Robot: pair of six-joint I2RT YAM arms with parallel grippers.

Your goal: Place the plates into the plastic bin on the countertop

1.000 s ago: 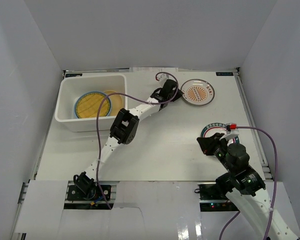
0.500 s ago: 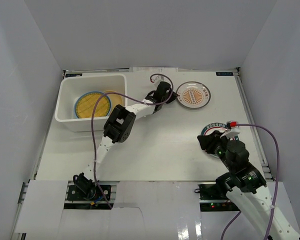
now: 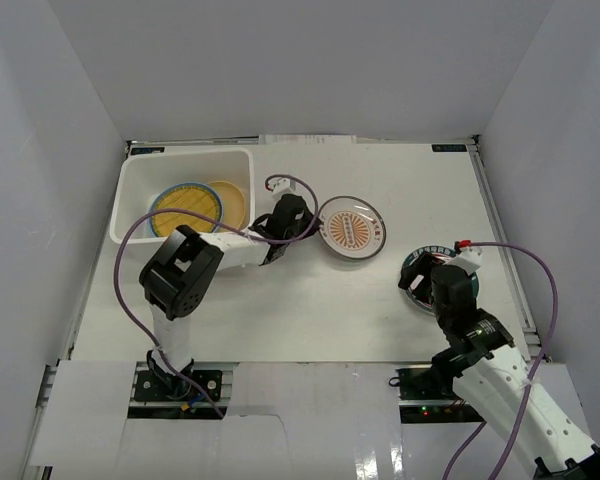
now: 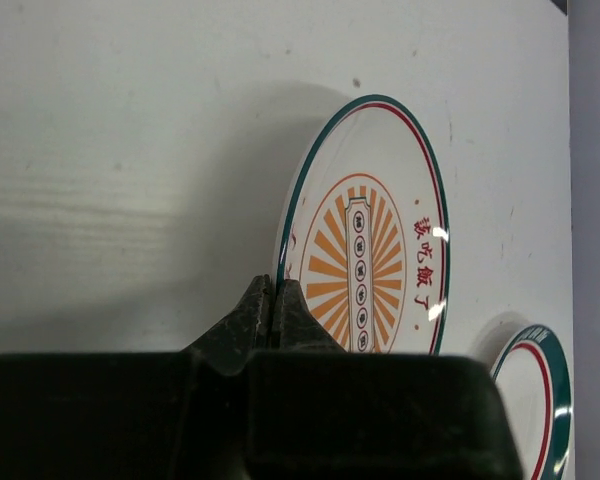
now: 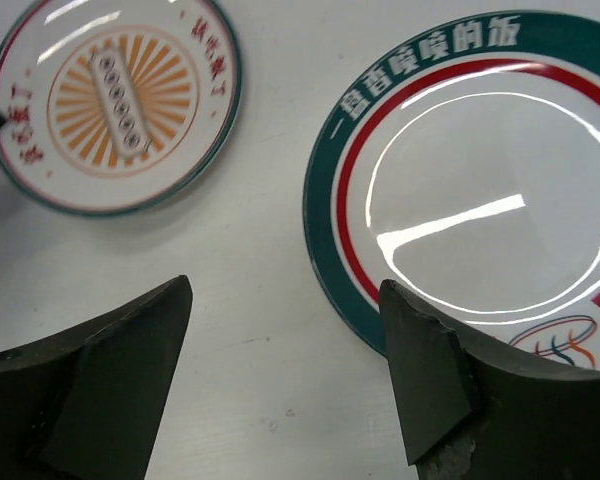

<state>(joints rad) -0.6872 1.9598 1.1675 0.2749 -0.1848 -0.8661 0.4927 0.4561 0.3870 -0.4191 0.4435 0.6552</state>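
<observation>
My left gripper (image 3: pixel 302 228) (image 4: pixel 273 300) is shut on the left rim of a white plate with an orange sunburst (image 3: pixel 351 228) (image 4: pixel 365 240) (image 5: pixel 115 100), which hangs tilted just above the countertop (image 3: pixel 310 310), right of the plastic bin (image 3: pixel 140 247). The bin holds a yellow woven plate on a blue one (image 3: pixel 187 208) and a plain orange-yellow plate (image 3: pixel 230 200). A white plate with green and red rings (image 3: pixel 427 272) (image 5: pixel 480 170) (image 4: pixel 535 400) lies flat at the right. My right gripper (image 3: pixel 430 285) (image 5: pixel 285 360) hovers open at that plate's near-left edge; its right finger overlaps the rim.
White walls close in the table on three sides. The left arm's purple cable (image 3: pixel 130 260) loops over the table in front of the bin. The right arm's cable (image 3: pixel 540 290) arcs along the right edge.
The left gripper closed on the sunburst plate and pulled it left and nearer, toward the bin. The right gripper opened wide and shifted over the ringed plate's edge.
</observation>
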